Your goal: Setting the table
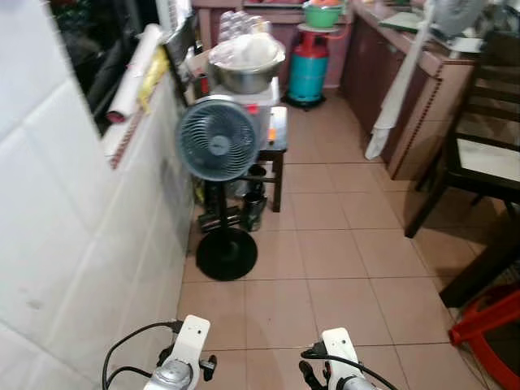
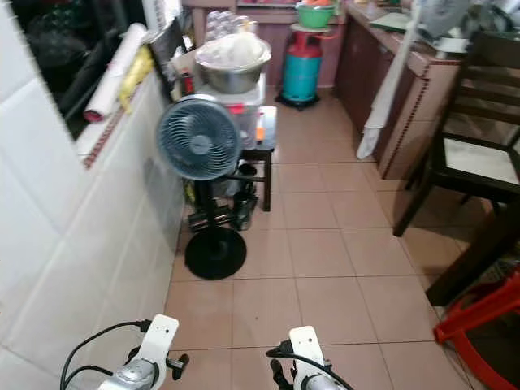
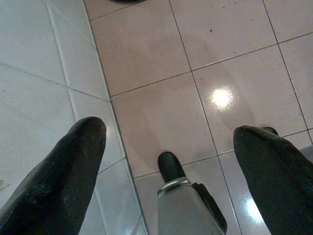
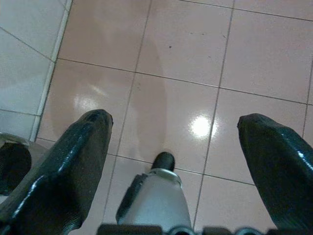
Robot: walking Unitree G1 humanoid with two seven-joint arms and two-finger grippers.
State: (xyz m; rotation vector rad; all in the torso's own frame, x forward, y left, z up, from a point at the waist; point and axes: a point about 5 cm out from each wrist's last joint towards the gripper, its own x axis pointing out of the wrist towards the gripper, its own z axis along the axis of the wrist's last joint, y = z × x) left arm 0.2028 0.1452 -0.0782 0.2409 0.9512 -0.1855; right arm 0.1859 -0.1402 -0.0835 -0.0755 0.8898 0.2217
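Tiled floor (image 1: 325,268), white wall (image 1: 73,260), fan (image 1: 218,140), wooden counter (image 1: 406,73)

No readable text, labels, brands or numbers anywhere in view.

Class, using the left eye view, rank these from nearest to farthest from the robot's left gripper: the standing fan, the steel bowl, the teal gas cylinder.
From the left gripper, low in view:
1. Standing fan, ahead by the tiled wall.
2. Steel bowl, behind the fan, raised.
3. Teal gas cylinder, at the far end of the floor.
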